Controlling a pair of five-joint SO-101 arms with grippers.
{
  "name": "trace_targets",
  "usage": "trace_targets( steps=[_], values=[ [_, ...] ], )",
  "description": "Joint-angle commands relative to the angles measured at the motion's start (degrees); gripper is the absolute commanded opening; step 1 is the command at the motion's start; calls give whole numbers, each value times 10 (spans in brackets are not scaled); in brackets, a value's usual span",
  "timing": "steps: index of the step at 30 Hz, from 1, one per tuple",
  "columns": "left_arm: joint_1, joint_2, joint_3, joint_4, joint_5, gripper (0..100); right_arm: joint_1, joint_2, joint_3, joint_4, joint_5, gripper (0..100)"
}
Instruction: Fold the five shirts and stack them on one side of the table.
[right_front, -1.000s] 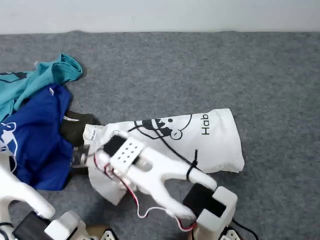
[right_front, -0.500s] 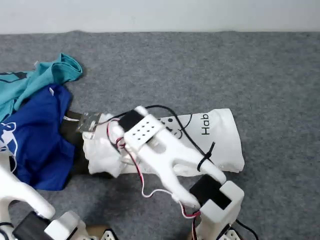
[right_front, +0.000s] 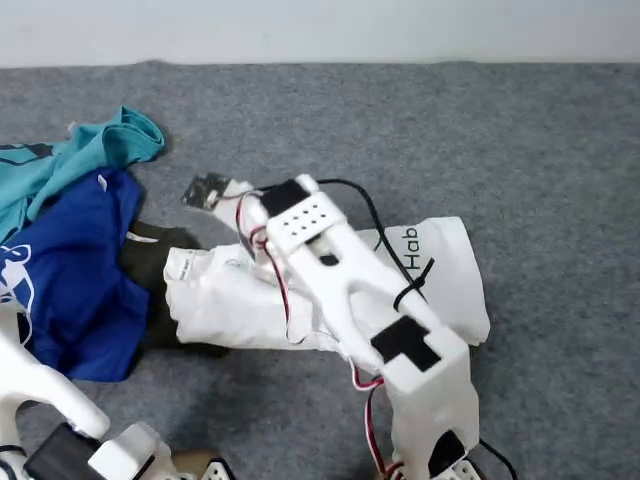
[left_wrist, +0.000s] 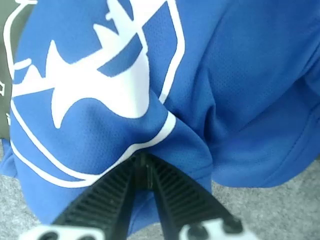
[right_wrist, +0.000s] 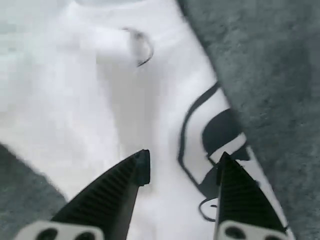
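From above, one teal shirt (right_front: 90, 150), one blue shirt (right_front: 70, 270), one dark shirt (right_front: 160, 255) and one white shirt (right_front: 230, 300) lie on the grey table (right_front: 500, 140), the right gripper (right_front: 205, 190) above the white shirt; the left wrist view shows the left gripper (left_wrist: 142, 162) shut and empty above the blue shirt; the right wrist view shows the right gripper's jaws moderately apart, empty.

White shirt (right_front: 220, 300): its middle and most of its print are covered by the right arm (right_front: 350, 290).
Dark shirt (right_front: 150, 255): mostly buried under the blue shirt (right_front: 70, 270) and the white one.
Teal shirt (right_front: 60, 165): cut off at the high view's edge.
Right end effector (right_front: 206, 190): blurred in the high view — tips indistinct there.
Left arm (right_front: 40, 385): cut off at the corner.
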Motion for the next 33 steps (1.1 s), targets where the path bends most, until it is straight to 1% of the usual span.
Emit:
trace_targets(
  steps=[1,4,7,14,17,21,26,30,33],
  values=[
    [4,-23,-4,-11,-3,8,9,7,-58,1,-2,224],
    [4,-23,-5,-11,-3,8,6,10,-85,35,-2,223],
    [4,-23,-5,-11,-3,8,1,10,-128,92,-3,208],
    [7,-23,-5,-11,-3,8,-39,14,-161,201,0,14],
    [11,-23,-5,-11,-3,8,-41,15,-160,247,0,13],
    [11,-23,-5,-11,-3,8,-22,17,-124,250,0,9],
    [11,-27,-7,-3,-1,8,-12,45,-57,219,0,9],
    [11,-27,-41,40,0,8,10,87,-46,179,0,9],
    [20,-27,-93,86,0,8,23,85,-62,179,-1,9]
  ],
)
